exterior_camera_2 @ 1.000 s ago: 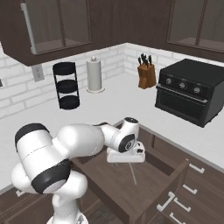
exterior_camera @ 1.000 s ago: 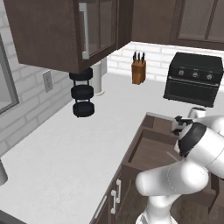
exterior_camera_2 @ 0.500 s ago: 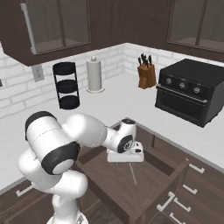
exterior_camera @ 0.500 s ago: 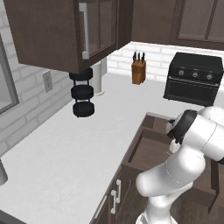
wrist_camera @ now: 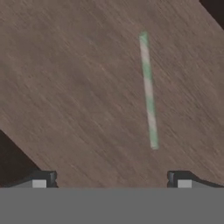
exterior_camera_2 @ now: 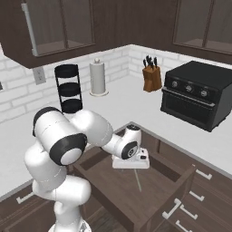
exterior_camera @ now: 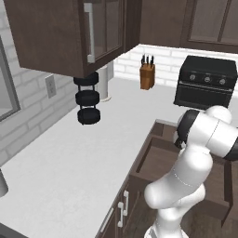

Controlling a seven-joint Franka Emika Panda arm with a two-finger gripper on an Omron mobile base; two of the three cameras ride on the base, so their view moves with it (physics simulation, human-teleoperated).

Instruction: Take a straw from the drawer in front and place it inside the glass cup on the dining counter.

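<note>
Now we have swung our shoulder and elbow round over the last second, while the hand itself has barely shifted: it hangs over the open drawer [exterior_camera_2: 136, 190] as before, pointing down at the drawer floor. Our fingers [wrist_camera: 111, 179] are spread as wide as they go and hold nothing. The straw [wrist_camera: 148, 89] lies flat on the bare wood of the drawer, seen from the hand camera ahead of the fingers and a little toward one tip, apart from both. From the right base camera it shows as a thin pale line on the drawer floor just in front of the hand. We judge the arm has only been settling its posture, so the descent onto the straw is what remains.
</note>
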